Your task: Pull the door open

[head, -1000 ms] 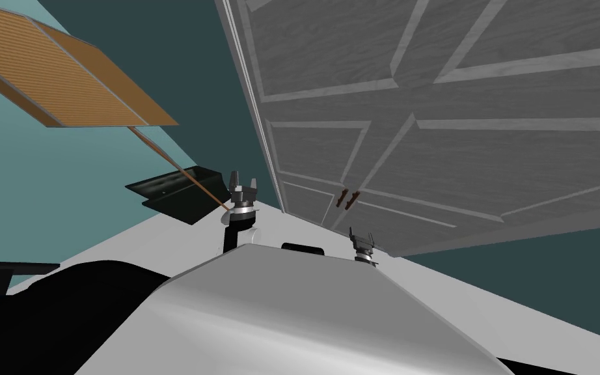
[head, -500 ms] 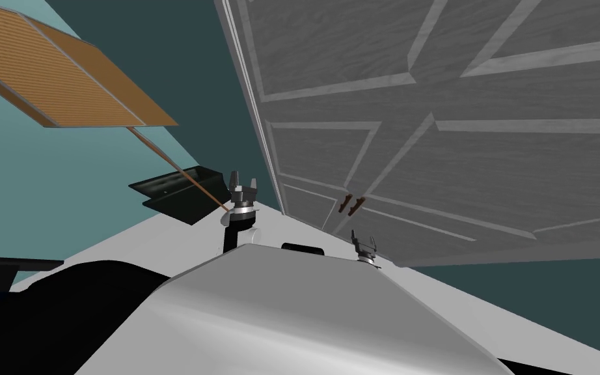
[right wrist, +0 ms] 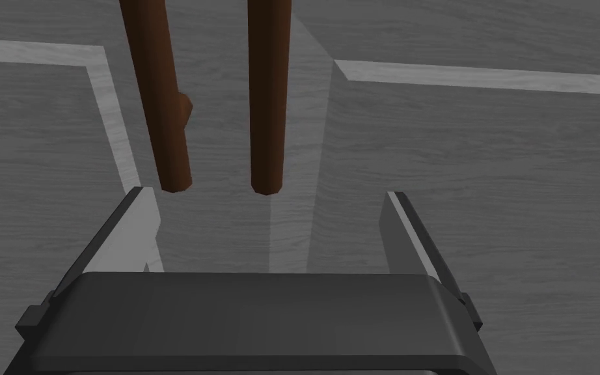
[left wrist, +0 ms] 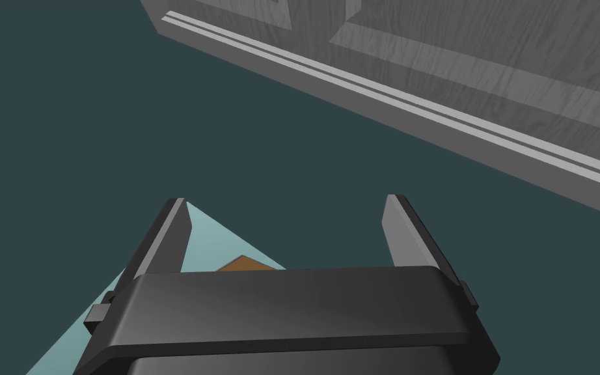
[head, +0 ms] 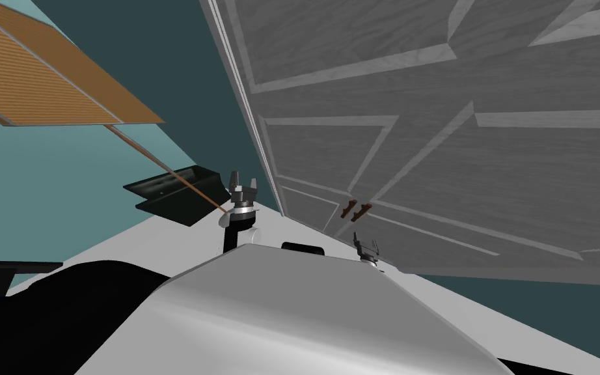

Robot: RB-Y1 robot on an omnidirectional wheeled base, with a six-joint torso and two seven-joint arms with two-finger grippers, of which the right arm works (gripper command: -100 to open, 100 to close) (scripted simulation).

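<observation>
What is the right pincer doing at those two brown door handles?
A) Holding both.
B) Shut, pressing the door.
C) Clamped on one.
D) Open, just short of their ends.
D: the right pincer stands open, with the ends of the brown handles just ahead of it, ungripped.

— What's at the end of its arms?
— The left gripper [left wrist: 289, 205] is a dark, rounded box with two thin, light grey fingers [left wrist: 162, 241], flat like blades, and a small tab at each side. The right gripper [right wrist: 266, 195] is its twin.
— And further back?
— The left forearm [head: 230, 238] is black, with a pale grey ring at the wrist [head: 243, 209] and a white rounded shell beside it.
</observation>
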